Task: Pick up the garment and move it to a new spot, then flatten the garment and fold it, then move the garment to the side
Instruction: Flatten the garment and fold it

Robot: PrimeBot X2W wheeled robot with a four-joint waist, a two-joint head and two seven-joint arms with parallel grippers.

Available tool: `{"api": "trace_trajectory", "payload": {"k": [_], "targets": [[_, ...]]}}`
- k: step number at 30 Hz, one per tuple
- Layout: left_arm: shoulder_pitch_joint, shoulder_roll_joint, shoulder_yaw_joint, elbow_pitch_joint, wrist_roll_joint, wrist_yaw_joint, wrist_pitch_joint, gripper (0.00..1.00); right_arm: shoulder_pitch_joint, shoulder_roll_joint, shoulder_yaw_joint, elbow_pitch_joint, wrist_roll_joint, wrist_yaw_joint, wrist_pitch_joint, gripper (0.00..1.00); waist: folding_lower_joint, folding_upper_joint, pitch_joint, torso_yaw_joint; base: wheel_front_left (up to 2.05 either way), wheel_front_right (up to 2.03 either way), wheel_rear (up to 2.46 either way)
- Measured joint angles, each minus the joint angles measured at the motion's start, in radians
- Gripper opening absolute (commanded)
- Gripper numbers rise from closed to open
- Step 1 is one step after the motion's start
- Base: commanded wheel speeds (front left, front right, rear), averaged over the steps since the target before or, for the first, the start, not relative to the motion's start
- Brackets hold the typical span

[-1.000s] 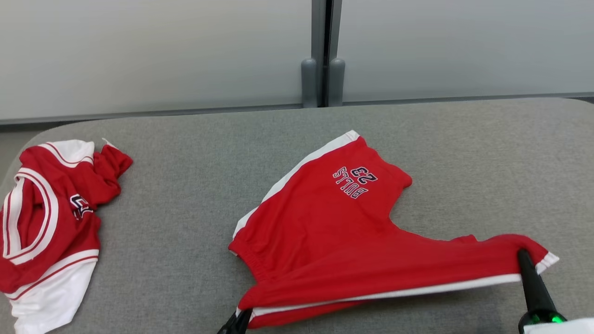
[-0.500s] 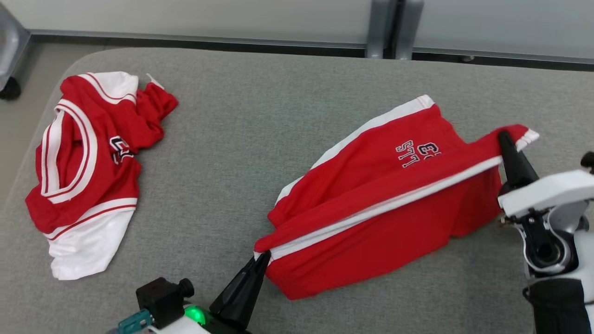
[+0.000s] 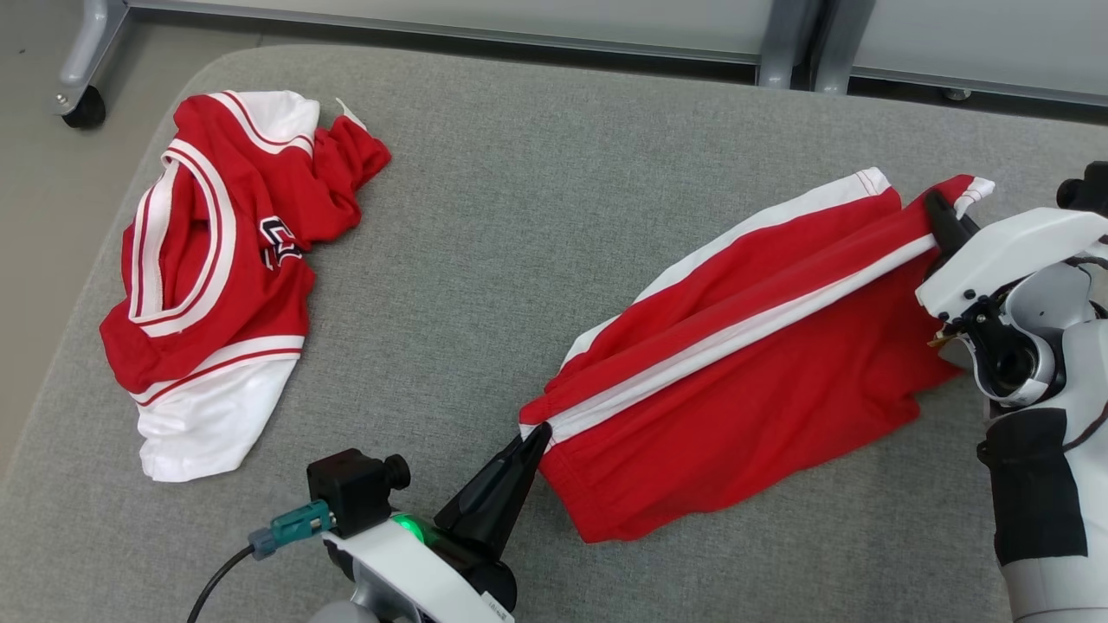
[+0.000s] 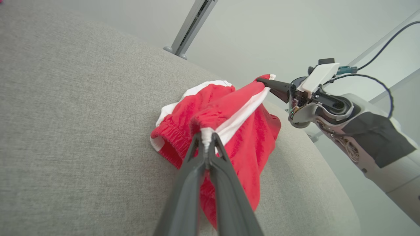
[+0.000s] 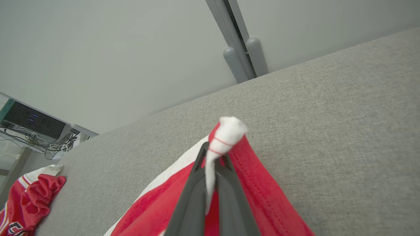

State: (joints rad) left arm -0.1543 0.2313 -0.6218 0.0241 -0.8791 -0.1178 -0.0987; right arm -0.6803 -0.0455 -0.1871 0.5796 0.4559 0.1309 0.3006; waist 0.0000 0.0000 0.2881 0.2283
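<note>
1. Nearest, the left gripper point(image 3: 538, 431) has its jaws pinched tight on the waistband corner of the red shorts point(image 3: 736, 372), at the white stripe.
2. The shorts lie on the right half of the grey padded table point(image 3: 519, 216), folded lengthwise, the held edge raised between the arms.
3. The cloth looks light, soft and limp; it likely sags unless gripped by corners and kept taut.
4. The right gripper point(image 3: 935, 208) is clamped shut on the white hem corner at the far end.
5. A crumpled jersey point(image 3: 225, 260) lies far left; its print is too bunched to read, and no writing shows on the shorts.
</note>
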Motion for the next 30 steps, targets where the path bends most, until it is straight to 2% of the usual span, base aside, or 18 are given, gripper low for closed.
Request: {"api": "trace_trajectory", "payload": {"k": [11,12,13,14,15,16,26,30], "targets": [[-0.035,-0.005,0.000,0.060,-0.047,-0.004,0.016,0.00,-0.064,0.000,0.035,0.028,-0.116,0.000,0.095,0.00,0.0000,0.0000,0.031,-0.002,0.00,0.00,0.00],[-0.039,-0.008,0.001,0.065,-0.049,-0.004,0.020,0.09,-0.070,0.000,0.038,0.027,-0.121,0.000,0.101,0.00,0.0000,0.0000,0.035,-0.001,0.00,0.00,0.00],[-0.043,-0.013,0.002,0.072,-0.056,-0.004,0.023,0.18,-0.076,0.000,0.043,0.027,-0.122,0.000,0.107,0.22,0.0000,0.0000,0.039,0.000,0.00,0.00,0.00],[-0.058,-0.021,0.003,0.083,-0.058,-0.001,0.027,0.47,-0.084,-0.002,0.062,0.025,-0.120,0.000,0.116,0.88,0.0000,0.0000,0.047,0.003,0.00,0.00,0.00],[-0.067,-0.025,0.008,0.087,-0.058,0.002,0.023,0.96,-0.089,-0.002,0.072,0.020,-0.114,0.000,0.118,1.00,0.0000,0.0000,0.051,0.004,0.00,0.00,0.00],[-0.075,-0.030,0.016,0.092,-0.060,0.008,0.017,1.00,-0.092,-0.002,0.077,0.014,-0.108,0.000,0.116,1.00,0.0000,0.0000,0.054,0.005,0.00,0.00,0.00],[-0.096,-0.043,0.076,0.126,-0.062,0.057,-0.049,1.00,-0.098,-0.001,0.098,-0.026,-0.032,0.000,-0.039,1.00,0.0000,0.0000,0.070,0.000,0.00,0.00,0.00],[-0.095,-0.033,0.090,0.125,-0.017,0.068,-0.108,1.00,-0.086,-0.026,0.153,-0.039,-0.099,0.000,-0.089,1.00,0.0000,0.0000,0.060,-0.011,0.00,0.00,0.00]]}}
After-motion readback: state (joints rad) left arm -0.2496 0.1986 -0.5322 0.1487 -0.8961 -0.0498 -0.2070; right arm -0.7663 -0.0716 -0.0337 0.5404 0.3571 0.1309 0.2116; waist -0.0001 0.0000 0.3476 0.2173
